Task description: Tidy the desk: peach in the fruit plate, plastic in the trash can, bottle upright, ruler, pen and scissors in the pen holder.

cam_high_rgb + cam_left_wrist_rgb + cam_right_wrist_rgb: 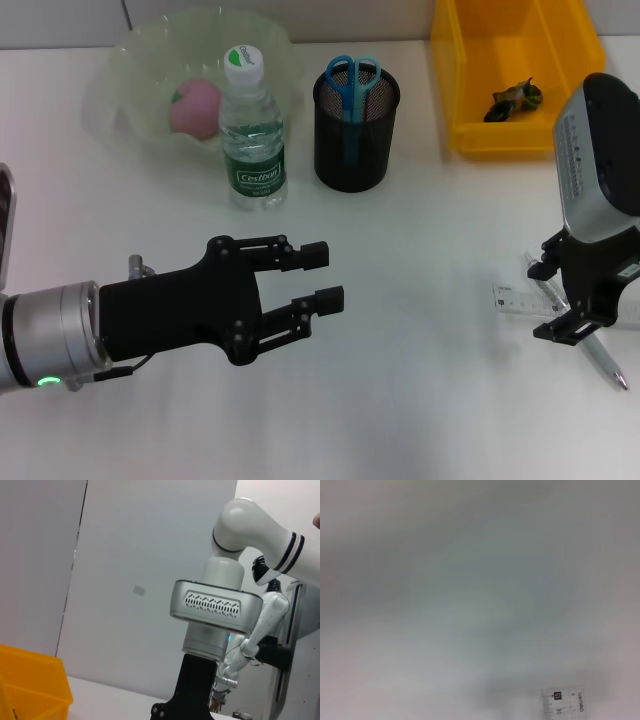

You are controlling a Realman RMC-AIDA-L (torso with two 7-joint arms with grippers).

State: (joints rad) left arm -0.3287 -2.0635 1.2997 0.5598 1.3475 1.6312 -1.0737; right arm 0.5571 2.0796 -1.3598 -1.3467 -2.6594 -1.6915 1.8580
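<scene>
Nearest the head camera, the left gripper [325,275] hangs above the near-left part of the desk [420,250], fingers apart, holding nothing. It plays no part in the present step.

Finished items, as things lie now: the peach [196,107] sits in the fruit plate [130,60] at the far-left edge. The bottle [252,130] stands upright just beside the plate, between it and the pen holder [356,130]. The scissors [352,85] stand in the pen holder, blue handles up. A dark crumpled scrap [515,98], judged to be the plastic, lies in the trash can [515,75] at the far-right corner.

Outstanding items: the ruler [520,298] and the pen [600,355] both lie flat near the right edge, close together, the pen seemingly crossing the ruler beneath the arm. The right wrist view shows only one printed end of the ruler [563,705] against bare desk.

The right gripper [565,330] is low over these two items. Its fingers are apart, but I cannot tell which item it addresses.

Judgement: the step in hand is picking up the ruler or the pen. The next move calls for a secure hold on one thin, flat-lying item without dragging the other, then a lift and carry toward the far edge to the pen holder, entering from above clear of the scissor handles.
</scene>
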